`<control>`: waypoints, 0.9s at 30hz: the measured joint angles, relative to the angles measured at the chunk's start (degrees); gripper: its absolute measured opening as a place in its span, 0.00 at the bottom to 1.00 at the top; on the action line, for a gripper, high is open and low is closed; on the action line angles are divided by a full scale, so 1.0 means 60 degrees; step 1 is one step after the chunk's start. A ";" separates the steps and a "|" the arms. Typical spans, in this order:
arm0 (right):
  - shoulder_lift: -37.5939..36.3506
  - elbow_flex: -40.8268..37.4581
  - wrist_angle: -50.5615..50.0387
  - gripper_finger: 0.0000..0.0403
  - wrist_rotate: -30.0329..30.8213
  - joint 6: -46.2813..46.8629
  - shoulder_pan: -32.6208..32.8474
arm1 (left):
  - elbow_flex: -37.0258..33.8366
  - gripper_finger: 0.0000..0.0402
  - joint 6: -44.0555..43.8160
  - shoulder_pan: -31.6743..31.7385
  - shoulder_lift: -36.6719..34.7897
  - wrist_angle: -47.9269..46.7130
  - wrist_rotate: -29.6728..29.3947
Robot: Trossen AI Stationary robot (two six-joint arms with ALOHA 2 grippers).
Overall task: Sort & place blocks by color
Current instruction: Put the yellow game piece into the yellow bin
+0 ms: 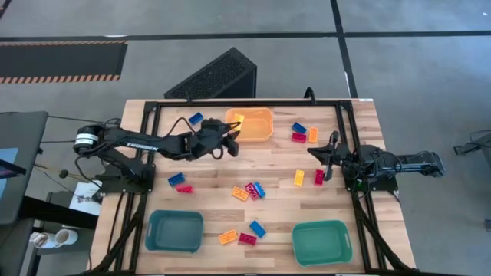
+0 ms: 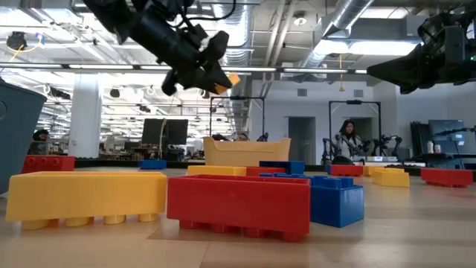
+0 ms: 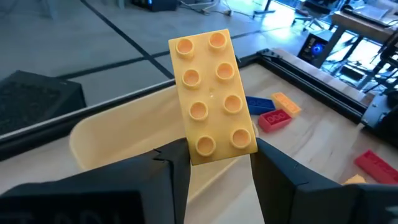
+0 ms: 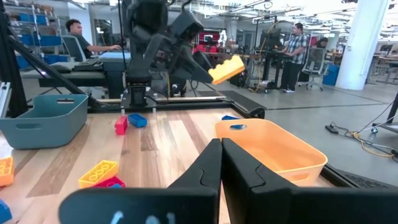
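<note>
Left gripper clamps a yellow block above the orange bin at table's twelve o'clock; we see studs only from its wrist; right gripper rests closed.

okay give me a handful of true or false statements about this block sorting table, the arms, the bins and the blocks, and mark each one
1. The left gripper holds a yellow block. True.
2. That block is already lying inside the orange bin. False: it is held in the air above the bin.
3. The right gripper is shut and holds nothing. True.
4. Both teal bins are full of blocks. False: no blocks show in either one.
5. A red block and a yellow one lie side by side near the right arm's base. True.
</note>
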 joint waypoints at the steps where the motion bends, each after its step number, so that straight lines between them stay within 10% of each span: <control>1: 0.0004 -0.0001 -0.0002 0.07 0.0002 0.0002 0.0000 | 0.0002 0.29 -0.0016 0.0111 0.0095 0.0094 0.0188; 27: 0.0002 0.0001 -0.0002 0.07 0.0000 0.0002 0.0000 | 0.0256 0.29 0.0155 0.0892 0.1918 0.1178 0.1734</control>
